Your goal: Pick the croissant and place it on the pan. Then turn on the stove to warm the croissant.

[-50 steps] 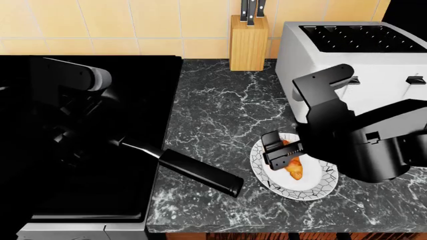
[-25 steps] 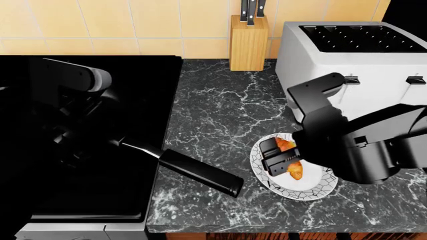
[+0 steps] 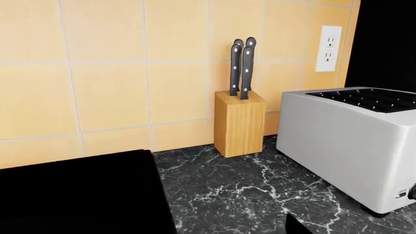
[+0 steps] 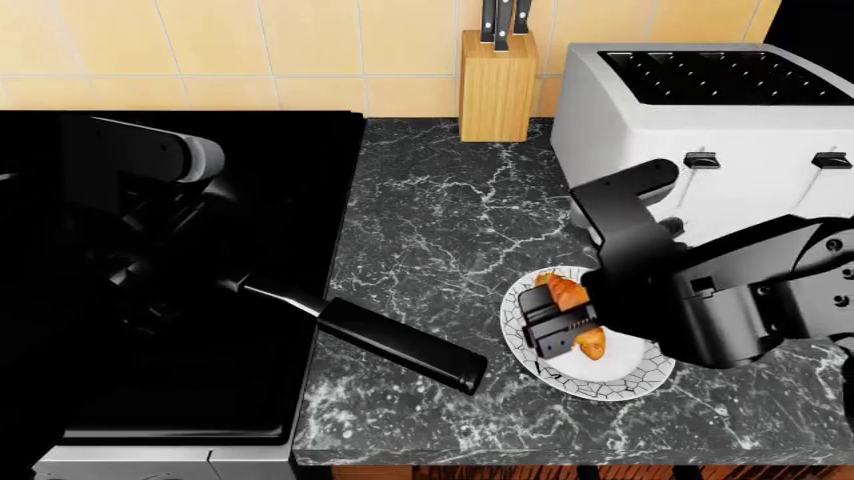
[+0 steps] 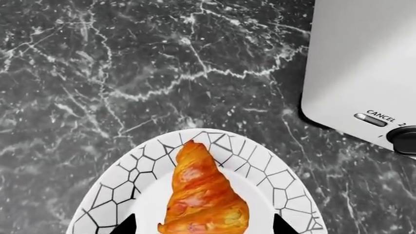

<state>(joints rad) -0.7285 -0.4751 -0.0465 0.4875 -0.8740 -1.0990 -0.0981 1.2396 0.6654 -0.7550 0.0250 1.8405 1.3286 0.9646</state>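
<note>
Lowered since a second ago, the right hand now straddles the croissant on the white plate, fingers spread and holding nothing. The pastry looks light, flaky and crushable, so a gentle pinch across its thick middle suits it. Open desk lies toward the pan, though the toaster crowds the arm's far side.

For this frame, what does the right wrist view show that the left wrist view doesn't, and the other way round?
Only the right wrist view shows the croissant lying on the white crackle-patterned plate, with the right end effector open, its fingertips to either side of the pastry, and the toaster's cancel button.

Only the left wrist view shows the knife block, the tiled wall, a wall outlet, the toaster's top slots and the black stove edge.

Both show the dark marble counter and the white toaster.
</note>
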